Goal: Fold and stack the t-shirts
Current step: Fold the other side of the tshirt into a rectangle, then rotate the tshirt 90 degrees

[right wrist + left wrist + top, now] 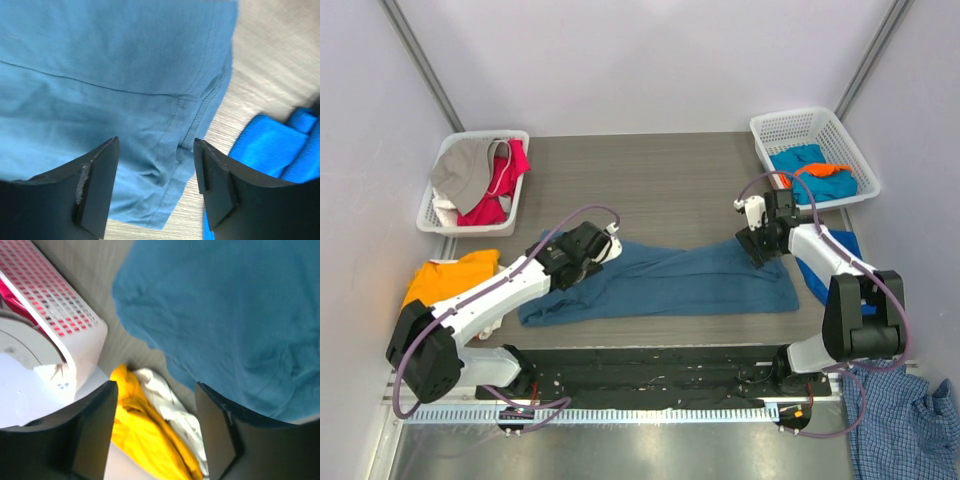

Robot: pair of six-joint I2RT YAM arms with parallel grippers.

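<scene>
Your left gripper [604, 244] and right gripper [761, 250] both gape, nothing held — each hovers over one end of the dark teal t-shirt [670, 285] stretched across the table [650, 180].

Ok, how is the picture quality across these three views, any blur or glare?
Top external: evenly lit, sharp, no glare. Left wrist: soft throughout, with the white basket washed out and very bright. Right wrist: the seam of the teal t-shirt is crisp mid-frame, and the picture goes softer toward the right edge.

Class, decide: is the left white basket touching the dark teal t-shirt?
Apart. The top view shows bare table between the left basket and the teal t-shirt.
</scene>
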